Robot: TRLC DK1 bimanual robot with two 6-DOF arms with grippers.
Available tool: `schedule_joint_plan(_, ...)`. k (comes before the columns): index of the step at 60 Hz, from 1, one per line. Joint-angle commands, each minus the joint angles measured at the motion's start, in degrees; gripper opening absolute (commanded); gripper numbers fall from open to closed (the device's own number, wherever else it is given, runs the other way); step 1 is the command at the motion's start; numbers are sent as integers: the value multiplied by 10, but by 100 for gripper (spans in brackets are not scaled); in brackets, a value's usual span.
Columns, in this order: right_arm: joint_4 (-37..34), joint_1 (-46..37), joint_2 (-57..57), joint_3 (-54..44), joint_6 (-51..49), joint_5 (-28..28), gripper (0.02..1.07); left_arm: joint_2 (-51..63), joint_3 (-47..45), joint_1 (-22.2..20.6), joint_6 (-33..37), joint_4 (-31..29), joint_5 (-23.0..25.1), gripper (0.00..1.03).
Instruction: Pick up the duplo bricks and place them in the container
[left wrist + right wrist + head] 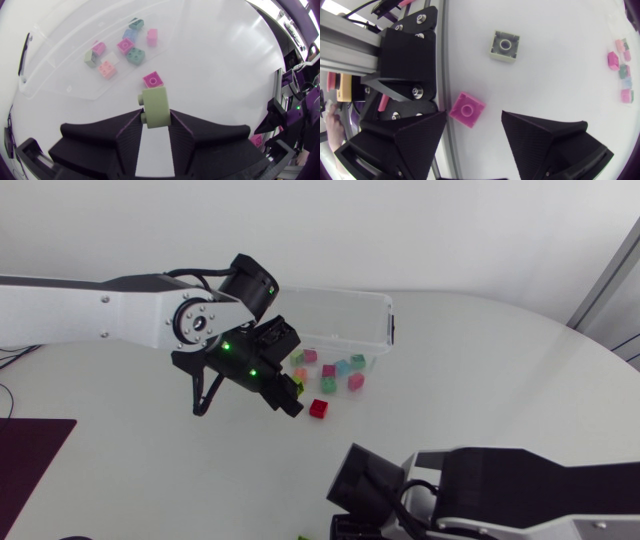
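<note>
Grip comes from both sides: the left claw (156, 118) pinches a pale green brick (155, 104) just short of the clear container (388, 320), probably to carry it in. The right claw (473, 118) gapes over a pink brick (467, 109) on the counter (480, 370).

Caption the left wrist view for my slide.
Left claw grips a green brick; a loose brick just ahead, container and more bricks beyond.

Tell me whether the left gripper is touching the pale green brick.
Touching. The left wrist view shows the pale green brick pinched between both fingers of the left gripper, one against each side.
</note>
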Motion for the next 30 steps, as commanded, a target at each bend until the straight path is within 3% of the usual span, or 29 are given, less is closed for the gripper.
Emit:
schedule_joint_plan(1,-21,6,18,1,-20,-10,72,-18,-20,4,15,-7,5,16)
schedule_joint_plan(11,-30,-2,49,1,-35,-9,61,-30,-34,10,18,-7,12,16)
schedule_joint_plan(30,-12,-86,54,6,-69,20,61,-34,-40,9,25,-6,13,16)
